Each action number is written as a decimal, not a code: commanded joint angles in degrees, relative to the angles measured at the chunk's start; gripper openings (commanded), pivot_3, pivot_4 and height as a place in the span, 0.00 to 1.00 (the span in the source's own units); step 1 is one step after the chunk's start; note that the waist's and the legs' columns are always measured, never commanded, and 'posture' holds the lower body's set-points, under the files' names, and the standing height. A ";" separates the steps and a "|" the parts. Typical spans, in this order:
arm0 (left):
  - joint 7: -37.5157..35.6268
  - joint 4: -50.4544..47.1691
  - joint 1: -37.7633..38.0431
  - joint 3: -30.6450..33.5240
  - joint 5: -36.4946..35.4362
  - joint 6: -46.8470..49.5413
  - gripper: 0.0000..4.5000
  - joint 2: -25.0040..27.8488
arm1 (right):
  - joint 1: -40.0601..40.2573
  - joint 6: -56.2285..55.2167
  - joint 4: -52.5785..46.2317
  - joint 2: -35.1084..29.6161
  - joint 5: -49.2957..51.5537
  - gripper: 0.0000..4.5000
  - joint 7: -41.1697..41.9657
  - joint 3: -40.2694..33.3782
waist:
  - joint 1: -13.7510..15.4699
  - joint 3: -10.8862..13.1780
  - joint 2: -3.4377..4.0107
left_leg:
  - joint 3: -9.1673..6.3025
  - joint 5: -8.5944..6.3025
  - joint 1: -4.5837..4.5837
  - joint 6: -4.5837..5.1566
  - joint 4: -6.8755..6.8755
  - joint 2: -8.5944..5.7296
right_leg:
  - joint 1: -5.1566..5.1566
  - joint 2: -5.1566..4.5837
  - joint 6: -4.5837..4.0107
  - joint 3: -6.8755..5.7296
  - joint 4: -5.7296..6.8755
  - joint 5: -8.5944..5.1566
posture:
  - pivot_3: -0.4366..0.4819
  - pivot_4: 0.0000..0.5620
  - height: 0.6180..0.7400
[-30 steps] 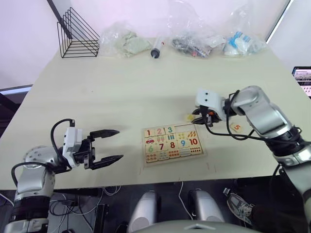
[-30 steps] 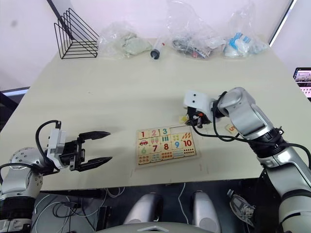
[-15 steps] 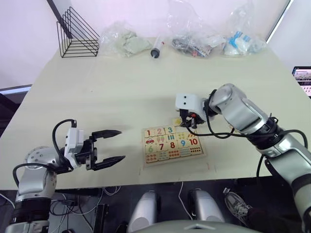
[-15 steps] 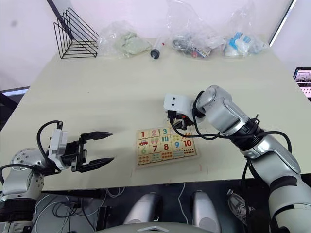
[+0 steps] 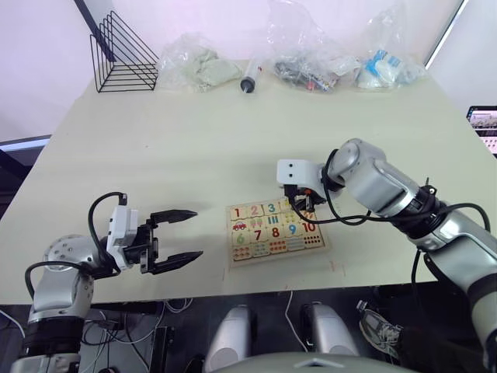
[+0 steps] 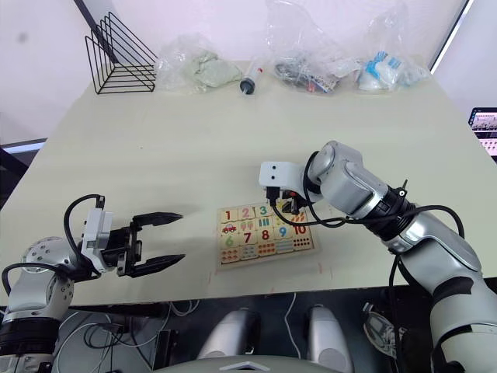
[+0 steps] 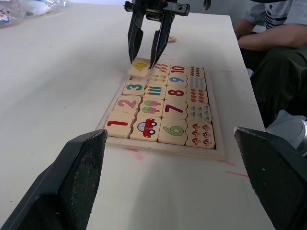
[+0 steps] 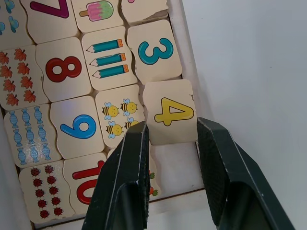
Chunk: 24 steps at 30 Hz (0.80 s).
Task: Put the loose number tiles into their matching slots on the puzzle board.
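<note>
Spanning the scene, a pale table (image 5: pixel 194 148) carries along its far edge a black wire rack (image 5: pixel 124 56) at the left and clear plastic bags (image 5: pixel 311 54) of oddments toward the right.

Puzzle board (image 5: pixel 274 231): flat on the table near its near edge, between the two arms; long axis left to right, slightly skewed; digits read upright from the robot's side. Tiles 1, 2, 3 fill the far row's left part, 6 to 10 a nearer row, picture and dot tiles around them.

Right gripper (image 7: pixel 147 56): over the board's far right part, fingers pointing down, closed on either side of the 4 tile.

Left gripper (image 5: pixel 183 235): well left of the board, level above the table, fingers spread wide apart, pointing right toward the board, holding nothing.

4 tile (image 8: pixel 170 118): yellow digit, pinched between the right fingers (image 8: pixel 125 177), lying partly over the board's far rim just right of the 3 tile (image 8: pixel 155 51); slightly tilted, not flush in the matching slots (image 8: pixel 180 165).

Person: seated at the table's near edge, toward its right end, in a striped shirt, a bare forearm resting on the lap.
</note>
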 commanded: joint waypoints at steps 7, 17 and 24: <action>0.02 -2.07 0.57 0.73 -0.87 -0.39 1.00 0.31 | -1.38 -3.66 0.51 -0.26 -1.73 0.20 0.28 0.36 | -0.01 0.00 0.00 | 0.00 0.00 0.00 0.00 0.00 0.00 | 0.00 0.00 0.00 0.00 0.00 0.00 | 0.48 0.27 1.00; -0.13 -1.96 0.49 0.69 -0.90 -0.39 1.00 0.41 | -1.16 -5.67 1.82 0.29 -3.16 0.20 0.76 0.15 | -0.01 0.00 0.00 | 0.00 0.00 0.00 0.00 -0.01 0.00 | -0.01 0.00 0.00 0.00 -0.01 0.00 | 0.48 0.27 1.00; -0.26 -2.06 0.64 0.69 -0.91 -0.32 1.00 0.51 | -0.44 -6.44 1.32 0.27 -3.76 0.20 1.54 0.39 | -0.01 0.00 0.00 | 0.01 0.00 0.00 0.00 -0.01 0.00 | -0.01 0.00 0.00 0.00 -0.01 0.00 | 0.48 0.27 1.00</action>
